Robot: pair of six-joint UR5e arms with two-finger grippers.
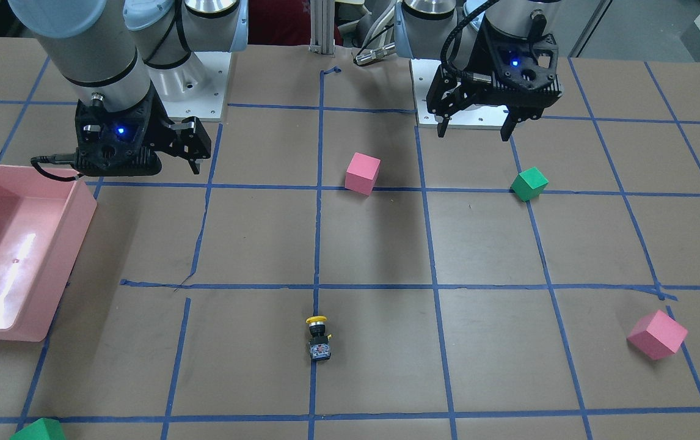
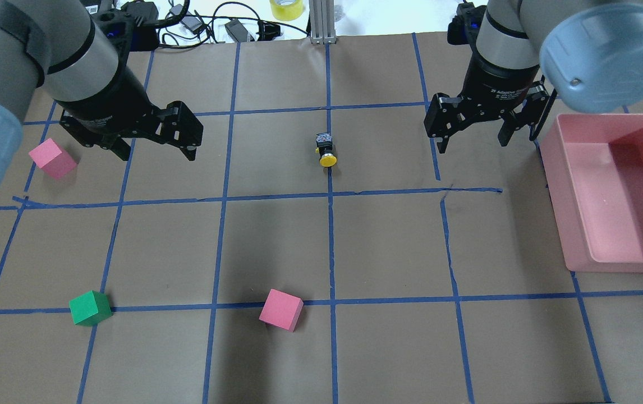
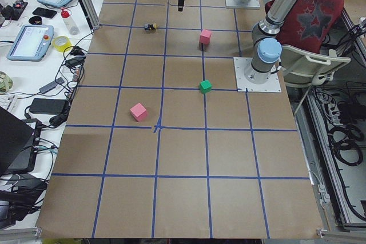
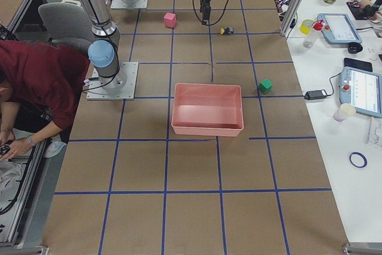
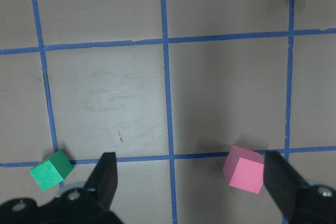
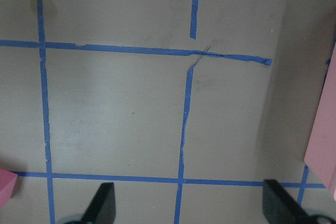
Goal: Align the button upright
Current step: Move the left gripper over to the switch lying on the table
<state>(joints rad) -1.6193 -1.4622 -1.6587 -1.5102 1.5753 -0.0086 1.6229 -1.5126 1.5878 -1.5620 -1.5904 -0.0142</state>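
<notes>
The button [image 2: 326, 149] is lying on its side on the worktop [image 2: 276, 241], a little above the centre of the overhead frame. It is resting on a blue tape line [image 2: 331, 235], with its yellow cap pointing toward the bottom of that frame and its grey base toward the top. The left gripper [image 1: 473, 134] is hovering at the upper right of the front-facing frame, its jaws spread wide and holding nothing. The right gripper [image 2: 473, 146] is hanging at the upper right of the overhead frame, near the pink bin [image 2: 554, 185], its jaws likewise spread wide and holding nothing. Both grippers are sitting well apart from the button.
</notes>
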